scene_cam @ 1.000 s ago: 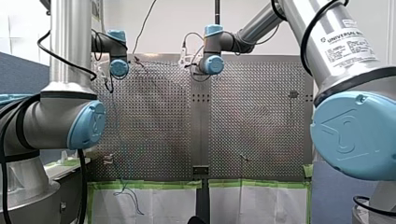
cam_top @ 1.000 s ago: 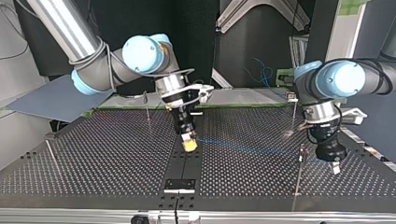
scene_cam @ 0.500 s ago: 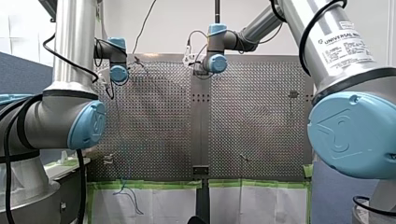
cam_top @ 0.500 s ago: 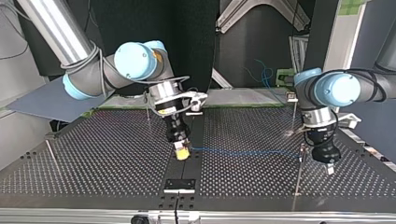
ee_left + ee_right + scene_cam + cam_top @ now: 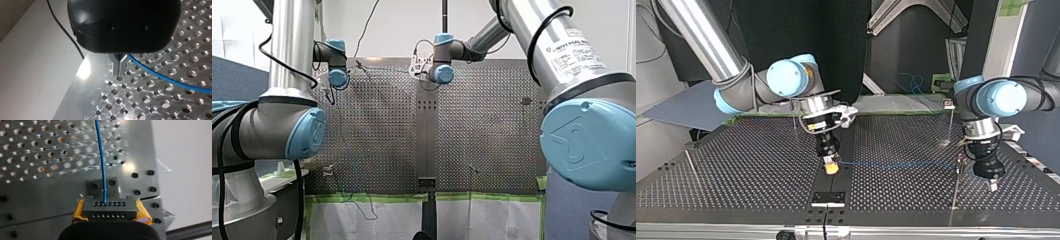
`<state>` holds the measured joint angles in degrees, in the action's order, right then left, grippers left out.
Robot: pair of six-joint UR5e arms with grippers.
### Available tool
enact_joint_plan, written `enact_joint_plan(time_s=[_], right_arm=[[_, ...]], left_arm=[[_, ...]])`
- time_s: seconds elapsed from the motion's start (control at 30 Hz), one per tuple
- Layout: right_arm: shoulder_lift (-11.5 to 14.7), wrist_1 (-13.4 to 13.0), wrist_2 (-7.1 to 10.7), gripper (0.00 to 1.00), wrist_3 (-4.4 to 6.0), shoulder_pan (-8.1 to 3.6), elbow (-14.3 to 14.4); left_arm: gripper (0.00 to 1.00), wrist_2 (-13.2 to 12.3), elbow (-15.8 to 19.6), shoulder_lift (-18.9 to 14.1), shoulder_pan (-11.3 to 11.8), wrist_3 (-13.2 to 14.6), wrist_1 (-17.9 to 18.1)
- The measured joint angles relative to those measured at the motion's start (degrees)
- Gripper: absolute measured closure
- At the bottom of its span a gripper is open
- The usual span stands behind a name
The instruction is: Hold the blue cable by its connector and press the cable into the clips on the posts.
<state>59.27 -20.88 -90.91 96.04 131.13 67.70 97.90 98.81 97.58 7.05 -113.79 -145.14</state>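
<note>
My right gripper stays clamped on the connector, a yellow pad on either side. Since a second ago it has slid a bit toward the top view's near edge, and the wrist sits more upright now. The blue cable runs flatter and straighter over the table, out to the thin post by my left gripper. That one has barely shifted: metal fingers pressed together, cable passing just beside them.
</note>
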Motion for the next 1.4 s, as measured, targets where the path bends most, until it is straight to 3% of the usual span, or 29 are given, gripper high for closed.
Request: enact_joint_plan(time_s=[0.03,0.07,0.1,0.13,0.2,0.23,0.27,0.3,0.33,0.4,0.57,0.77,0.83,0.9,1.07,1.23,1.4], right_arm=[[-0.1,0.0,0.01,1.00,0.01,-0.01,0.0],[-0.2,0.0,0.01,1.00,0.02,-0.01,-0.1],[-0.3,0.1,0.02,1.00,0.02,0.02,-0.1],[-0.4,0.2,0.02,1.00,0.03,0.05,-0.2],[-0.4,0.4,0.03,1.00,0.04,0.13,-0.2],[-0.4,0.5,0.03,1.00,0.04,0.17,-0.2],[-0.4,0.6,0.04,1.00,0.04,0.20,-0.2],[-0.4,0.7,0.06,1.00,0.04,0.24,-0.2],[-0.4,0.7,0.07,1.00,0.04,0.27,-0.2],[-0.4,0.8,0.08,1.00,0.04,0.29,-0.2],[-0.4,1.1,0.10,1.00,0.04,0.32,-0.2],[-0.4,1.2,0.08,1.00,0.04,0.32,-0.2],[-0.4,1.2,0.08,1.00,0.04,0.32,-0.2],[-0.4,1.2,0.07,1.00,0.04,0.29,-0.2],[-0.4,1.2,0.04,1.00,0.04,0.24,-0.2],[-0.4,1.2,0.08,1.00,0.04,0.30,-0.2],[-0.4,1.3,0.09,1.00,0.04,0.34,-0.2]], left_arm=[[0.97,-0.1,0.0,0.0,0.1,-0.1,0.0],[0.92,-0.2,0.0,0.0,0.1,-0.2,0.0],[0.78,-0.2,0.0,0.0,0.1,-0.3,0.0],[0.78,-0.3,0.0,0.0,0.1,-0.4,-0.1],[0.55,-0.3,0.0,0.0,0.1,-0.5,-0.2],[0.55,-0.2,0.0,0.0,0.1,-0.6,-0.4],[0.39,-0.1,0.0,0.0,0.1,-0.6,-0.6],[0.30,0.1,0.0,0.0,0.0,-0.6,-0.8],[0.30,0.5,0.0,0.0,0.0,-0.5,-1.1],[0.12,1.1,0.0,0.0,-0.1,-0.5,-1.6],[0.08,3.2,0.0,-0.1,-0.4,-0.5,-3.6],[0.14,5.3,0.1,-0.1,-0.7,-1.0,-6.6],[0.10,5.0,0.1,-0.1,-0.9,-1.1,-7.7],[0.00,4.2,0.1,-0.1,-1.0,-1.3,-8.4],[0.00,1.7,0.1,-0.1,-1.1,-1.3,-10.0],[0.00,-0.8,0.2,-0.2,-1.7,0.5,-12.5],[0.00,-0.2,1.3,-1.3,-2.2,2.9,-15.1]])
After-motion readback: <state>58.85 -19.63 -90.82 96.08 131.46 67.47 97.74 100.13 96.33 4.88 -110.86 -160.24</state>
